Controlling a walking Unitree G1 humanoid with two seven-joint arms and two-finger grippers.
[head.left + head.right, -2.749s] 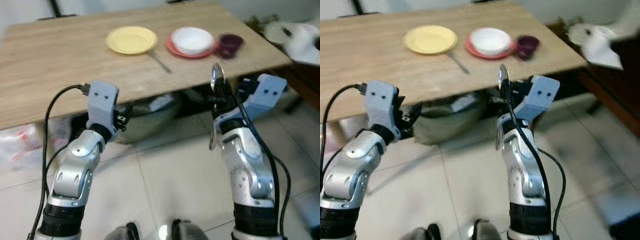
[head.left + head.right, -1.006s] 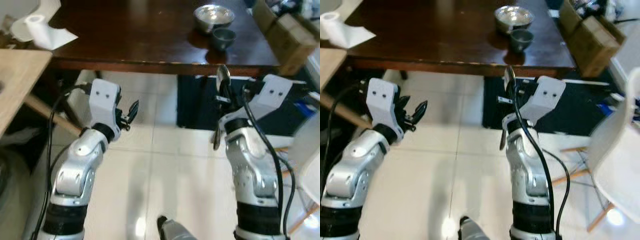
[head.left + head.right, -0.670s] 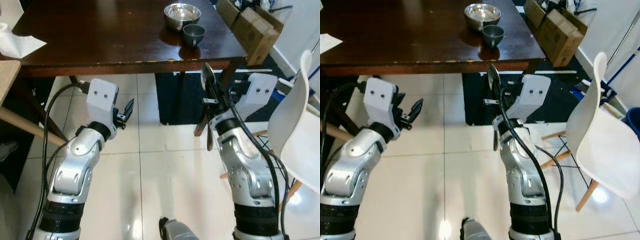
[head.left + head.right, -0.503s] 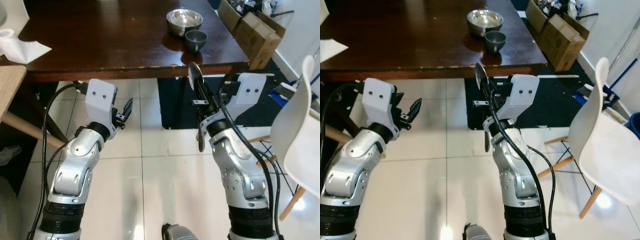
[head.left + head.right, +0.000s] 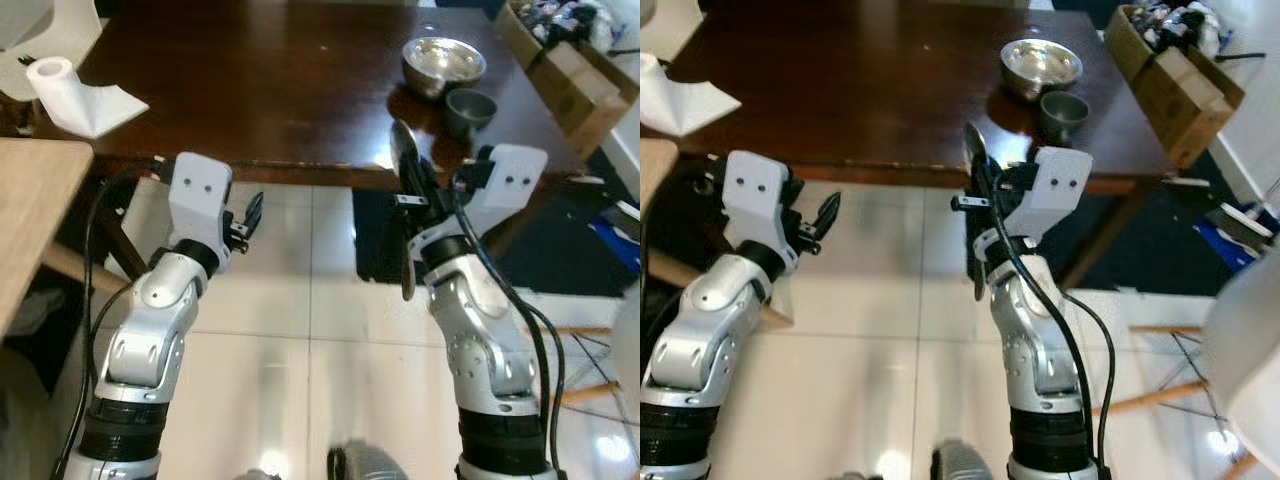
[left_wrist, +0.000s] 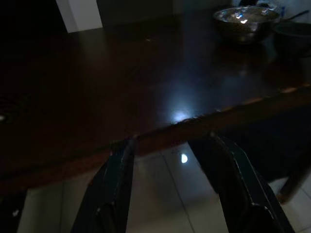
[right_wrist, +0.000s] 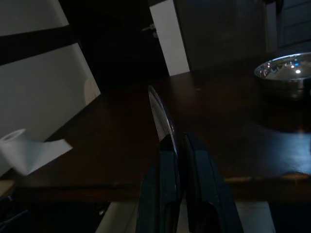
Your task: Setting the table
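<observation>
**Metal plate carried to the dark table**

Metal plate upright, pinched in right gripper (image 5: 420, 205), at 12 o'clock from the wrist. View swung earlier: dark table (image 5: 260, 90) now squarely ahead, so placement looks near. Left gripper (image 5: 247, 215) spread, empty. Count: 1 steel bowl (image 5: 444, 62), 1 cup (image 5: 470, 108), 1 paper roll (image 5: 52, 78).

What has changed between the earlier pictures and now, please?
The view has swung from the light wooden table with the plates to the dark table holding the steel bowl and cup, which now sits closer; that is the camera moving, not the things. The right gripper stays shut on the metal plate, held upright. The left gripper stays open and holds nothing.
</observation>
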